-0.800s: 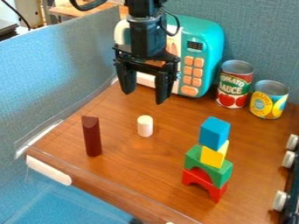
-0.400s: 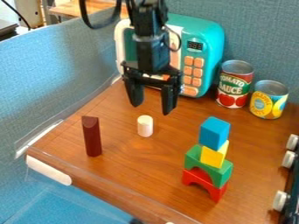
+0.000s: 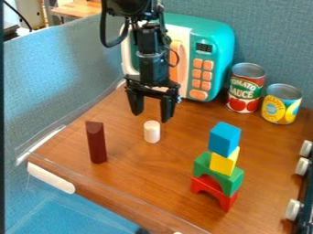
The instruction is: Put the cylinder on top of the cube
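Status: early, by my read | cylinder (image 3: 152, 131): upright on bench (image 3: 143, 171), well apart from cube (image 3: 224, 138), to its left in view | cube: topmost in its stack | gripper (image 3: 151, 116): up-left of cube, fingers spread, empty | done: no grasp, no placing | left: grip, lift, carry, set atop cube, release

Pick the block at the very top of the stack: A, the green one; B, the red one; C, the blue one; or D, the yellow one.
C, since the blue block rests on the yellow block, with the green block and red block lower down.
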